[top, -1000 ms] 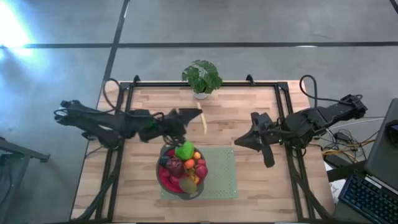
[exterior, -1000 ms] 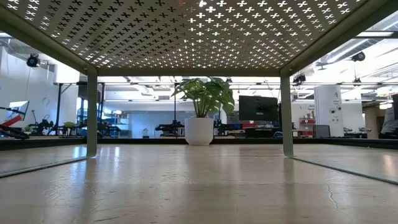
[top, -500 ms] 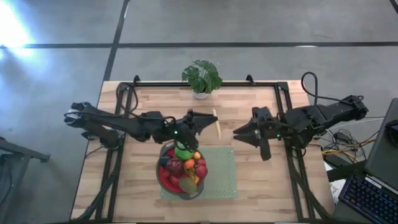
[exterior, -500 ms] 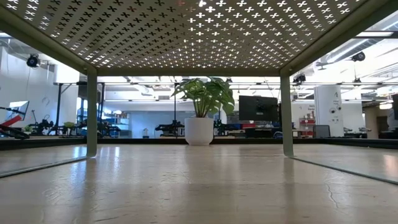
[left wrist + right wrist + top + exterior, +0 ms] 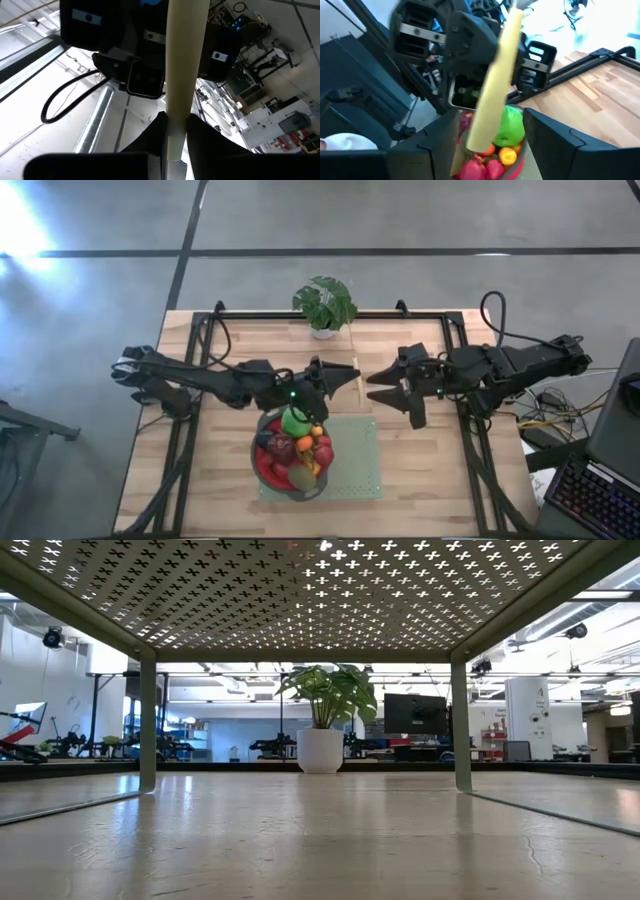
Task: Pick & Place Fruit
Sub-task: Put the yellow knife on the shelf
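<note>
The fruit lies heaped in a red bowl; a green ball is on top, with red and orange pieces around it. My left gripper hovers just beyond the bowl's far side, shut on a pale-handled knife. The knife's handle lies crosswise between my grippers. That gripper is open and faces the left one at mid-table. In the right wrist view its fingers stand on either side of the handle, apart from it. The blade is hidden. My left gripper pinches the knife between its two fingers, at the lower end of the pale handle. The handle sticks out crosswise to the fingertips. The knife is lifted clear above the table.
The bowl stands on a raised green stand at the table's near middle. A leafy potted plant stands at the far edge; its white pot shows in the low view. Black frame rails run along the table's sides. A keyboard lies off the right.
My left gripper has carried the knife toward the table's right, closer to my right gripper. My right gripper has moved toward the table's left to meet it, and its fingers have opened.
</note>
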You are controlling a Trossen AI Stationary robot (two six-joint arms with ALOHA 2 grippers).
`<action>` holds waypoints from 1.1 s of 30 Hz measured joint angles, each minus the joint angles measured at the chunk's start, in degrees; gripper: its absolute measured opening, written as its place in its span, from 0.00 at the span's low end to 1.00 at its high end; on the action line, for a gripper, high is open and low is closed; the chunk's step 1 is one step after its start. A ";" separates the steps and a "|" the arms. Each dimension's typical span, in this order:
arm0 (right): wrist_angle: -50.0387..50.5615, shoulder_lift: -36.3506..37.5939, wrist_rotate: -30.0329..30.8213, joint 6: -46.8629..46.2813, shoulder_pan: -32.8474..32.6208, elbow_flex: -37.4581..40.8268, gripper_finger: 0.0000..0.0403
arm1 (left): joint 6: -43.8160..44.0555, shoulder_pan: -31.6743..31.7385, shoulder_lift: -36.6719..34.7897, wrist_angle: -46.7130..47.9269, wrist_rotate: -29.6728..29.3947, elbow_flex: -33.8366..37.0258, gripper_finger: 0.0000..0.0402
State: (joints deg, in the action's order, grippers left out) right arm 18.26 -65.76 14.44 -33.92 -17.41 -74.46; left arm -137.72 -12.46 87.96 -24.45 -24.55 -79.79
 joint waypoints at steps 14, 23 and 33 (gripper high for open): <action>-1.77 -2.61 -1.55 -2.35 1.84 0.00 0.47 | 0.27 0.36 0.18 -0.57 3.71 0.00 0.13; -5.55 -3.67 -3.42 -2.90 2.05 -0.04 0.38 | 0.23 0.60 0.20 -1.11 4.17 0.11 0.13; -4.71 -3.63 -4.05 -4.21 2.10 -0.04 0.17 | 0.47 0.58 0.15 0.25 4.33 0.17 0.13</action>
State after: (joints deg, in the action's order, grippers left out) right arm 13.55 -69.38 10.40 -38.13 -15.31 -74.50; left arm -137.25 -11.88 88.12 -24.21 -20.22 -79.61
